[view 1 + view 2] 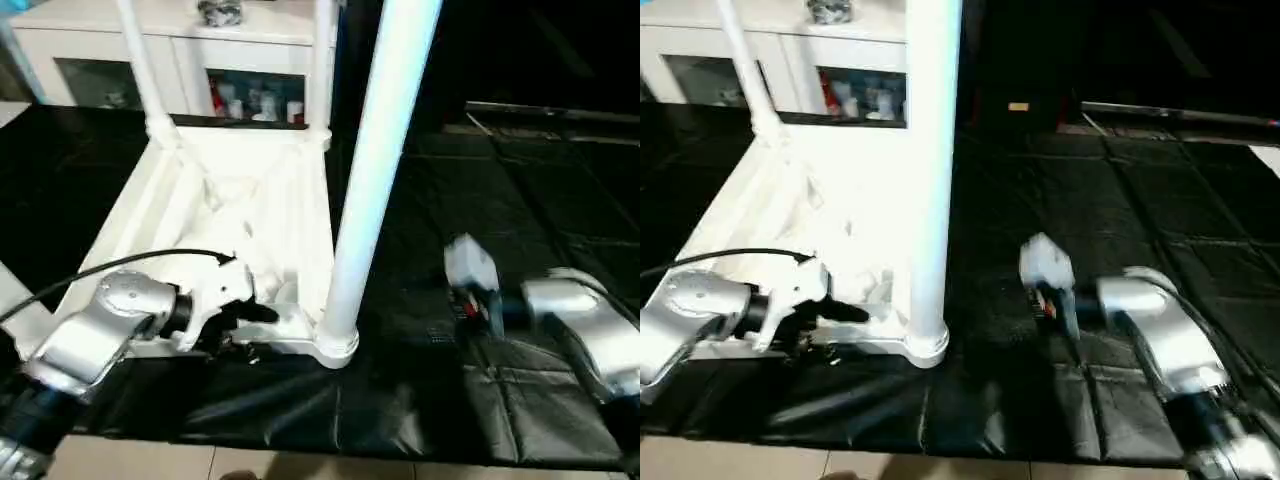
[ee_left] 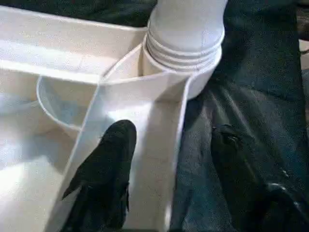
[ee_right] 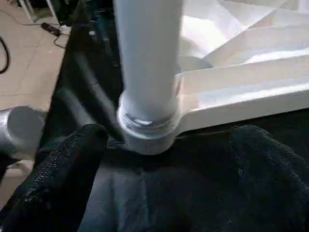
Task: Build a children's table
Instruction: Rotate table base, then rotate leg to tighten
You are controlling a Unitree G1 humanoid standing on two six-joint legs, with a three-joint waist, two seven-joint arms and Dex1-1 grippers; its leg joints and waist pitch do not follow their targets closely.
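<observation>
The children's table lies upside down on a black mat, its white ribbed underside (image 1: 240, 200) facing up. One white leg (image 1: 375, 150) stands upright in the near right corner socket (image 1: 338, 345). Two more legs (image 1: 140, 60) (image 1: 322, 60) rise from the far corners. My left gripper (image 2: 169, 140) is open and straddles the top's near rim, close to that socket. One black finger (image 2: 108, 164) is inside the rim and the other finger (image 2: 236, 164) is over the mat. My right gripper (image 3: 174, 140) is open low over the mat to the right, its fingers spread towards the near leg and apart from it.
A white glass-door cabinet (image 1: 180, 40) stands behind the table top. The black mat (image 1: 500, 190) stretches far to the right, and its front edge meets pale floor tiles (image 1: 150, 460). A black cable (image 1: 100, 270) loops over my left forearm.
</observation>
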